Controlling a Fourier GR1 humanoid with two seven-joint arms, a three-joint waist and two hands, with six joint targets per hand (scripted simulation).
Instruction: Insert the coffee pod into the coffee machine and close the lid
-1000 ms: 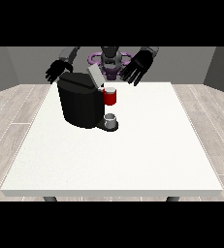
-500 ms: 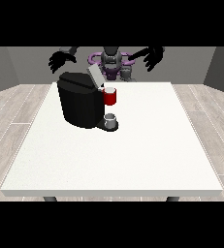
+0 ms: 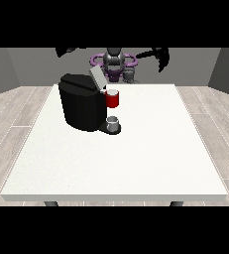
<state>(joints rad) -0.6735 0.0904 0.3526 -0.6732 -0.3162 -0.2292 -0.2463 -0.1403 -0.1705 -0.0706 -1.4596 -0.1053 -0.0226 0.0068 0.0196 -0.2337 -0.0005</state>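
Two hands hang high behind the white table (image 3: 136, 163): one at the view's left (image 3: 66, 50), one at the view's right (image 3: 161, 57), and whether their fingers are curled cannot be told. No writing is legible on the black coffee machine (image 3: 81, 104), whose lid (image 3: 97, 77) tilts up. A red thing at the machine (image 3: 113, 99) sits above a grey thing (image 3: 113, 122) on its base.

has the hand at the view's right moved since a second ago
Yes. The hand at the view's right has gone up and outward, away from the coffee machine, and is now raised above the table's far edge.
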